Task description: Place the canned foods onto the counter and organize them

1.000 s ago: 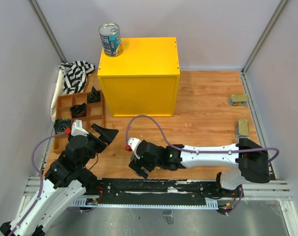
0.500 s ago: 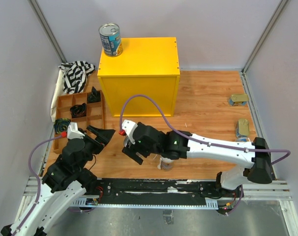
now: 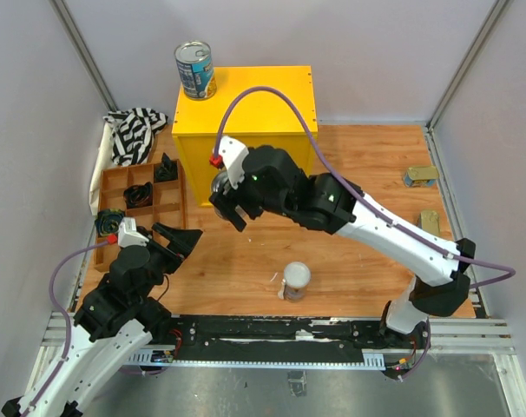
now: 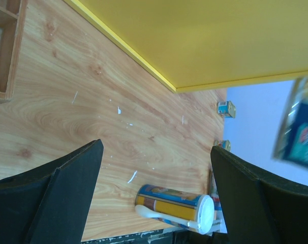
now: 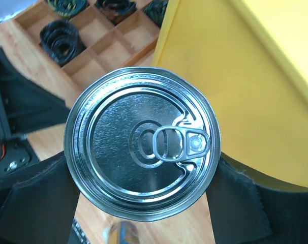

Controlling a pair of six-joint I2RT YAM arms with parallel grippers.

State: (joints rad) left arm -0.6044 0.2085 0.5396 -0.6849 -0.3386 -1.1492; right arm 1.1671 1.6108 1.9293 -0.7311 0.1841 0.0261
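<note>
- My right tool (image 3: 231,205) is clamped shut on a wide silver-topped can (image 5: 141,148). In the right wrist view its ring-pull lid fills the frame, with my black pads (image 5: 34,206) pressed against either side. The label is hidden from there.
- From above, that held can is almost wholly covered by my tool and wrist. It hangs clear of the desk (image 3: 367,174), in front of the left part of the counter's front face. My left wrist camera catches only a blurred blue strip of it, cut off by the right edge.
- The counter (image 3: 254,104) carries a second wide blue-labelled can (image 3: 194,69), upright at the far left corner of its top.
- My left tool (image 4: 155,148) is spread wide with nothing between its fingers, well above the desk just beside the wooden tray (image 3: 115,184).
- A slim white-lidded can (image 3: 296,280) stands upright near the desk's front edge, between my two arms.
- The far gold tin (image 3: 419,176) and the near gold tin (image 3: 429,226) lie by the right wall, well apart from the counter. They are too small to read.
- Small black objects (image 3: 141,193) sit in the tray's compartments, their shapes hard to make out. A striped cloth (image 3: 131,135) lies behind the tray.
</note>
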